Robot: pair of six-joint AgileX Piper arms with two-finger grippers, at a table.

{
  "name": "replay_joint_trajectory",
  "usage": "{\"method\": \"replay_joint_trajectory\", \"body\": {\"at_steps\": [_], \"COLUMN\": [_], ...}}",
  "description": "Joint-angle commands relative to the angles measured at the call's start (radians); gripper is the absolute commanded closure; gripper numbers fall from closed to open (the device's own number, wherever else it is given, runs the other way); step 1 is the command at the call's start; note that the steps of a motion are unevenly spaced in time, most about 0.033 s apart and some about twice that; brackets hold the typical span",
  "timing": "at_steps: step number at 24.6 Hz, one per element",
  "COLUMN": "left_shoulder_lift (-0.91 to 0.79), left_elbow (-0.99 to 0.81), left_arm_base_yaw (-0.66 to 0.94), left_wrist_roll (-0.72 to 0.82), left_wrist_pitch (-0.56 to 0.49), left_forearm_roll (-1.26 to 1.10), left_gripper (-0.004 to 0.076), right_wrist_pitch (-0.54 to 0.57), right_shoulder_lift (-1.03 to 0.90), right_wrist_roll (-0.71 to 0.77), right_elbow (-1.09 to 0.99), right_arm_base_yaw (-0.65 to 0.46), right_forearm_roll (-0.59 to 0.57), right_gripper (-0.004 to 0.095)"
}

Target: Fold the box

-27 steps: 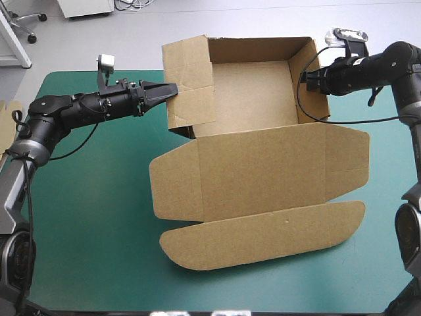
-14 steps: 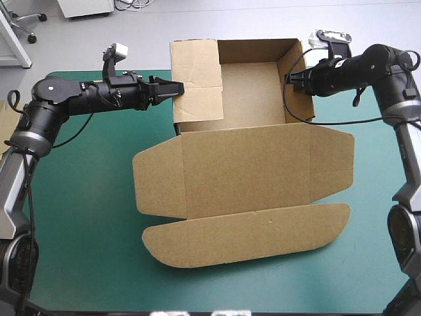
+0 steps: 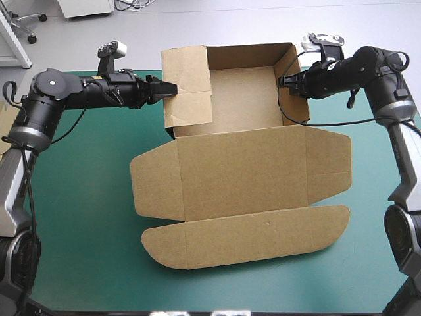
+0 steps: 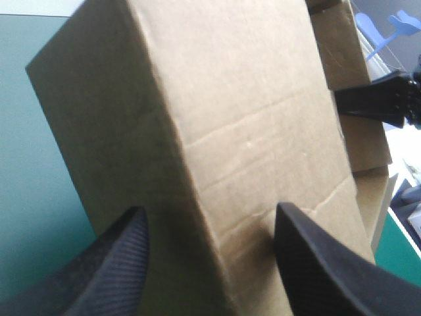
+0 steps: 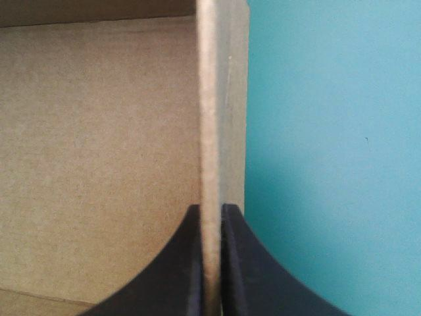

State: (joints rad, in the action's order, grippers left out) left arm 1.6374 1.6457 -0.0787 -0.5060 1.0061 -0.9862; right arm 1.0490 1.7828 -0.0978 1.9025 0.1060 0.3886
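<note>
Looking down from above, you can see the brown box on the teal-green cover. It sits on the far half of the table and reaches to the middle. It is an open tray with its walls standing up. The big lid lies flat on the cover on the near side. The lid has a long rounded flap along its near edge and a small flap at each end.

Your left gripper comes in from the left. Its tip touches the outside of the tall left panel of the box. In your left wrist view its black fingers stand apart. A corner of the brown panel sits between them and fills the space ahead. These jaws are open and hold nothing.

Your right gripper is at the right wall of the tray. In your right wrist view the two black fingers are pressed close, with the thin top edge of that wall between them. These jaws are clamped on the box. The inside of the tray lies on one side of that edge, and the teal-green cover on the other.
</note>
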Motion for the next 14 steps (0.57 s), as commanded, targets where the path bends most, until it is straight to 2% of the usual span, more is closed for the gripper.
{"method": "replay_joint_trajectory", "body": {"at_steps": [1, 6, 14], "left_shoulder_lift": [0.001, 0.060, 0.108], "left_elbow": [0.106, 0.221, 0.278], "left_arm_base_yaw": [-0.011, -0.013, -0.071], "left_wrist_roll": [0.086, 0.205, 0.309], "left_wrist_pitch": [0.000, 0.050, 0.102], "left_forearm_roll": [0.038, 0.108, 0.302], "left_gripper": [0.0307, 0.0307, 0.0307], "right_wrist_pitch": [-0.050, -0.056, -0.096], "right_shoulder_lift": [-0.054, -0.054, -0.024], "right_wrist_roll": [0.028, 0.072, 0.126], "right_elbow": [0.028, 0.028, 0.028], "right_arm_base_yaw": [0.001, 0.039, 0.052], "right_forearm_roll": [0.049, -0.011, 0.000], "right_gripper": [0.0936, 0.0935, 0.0935]}}
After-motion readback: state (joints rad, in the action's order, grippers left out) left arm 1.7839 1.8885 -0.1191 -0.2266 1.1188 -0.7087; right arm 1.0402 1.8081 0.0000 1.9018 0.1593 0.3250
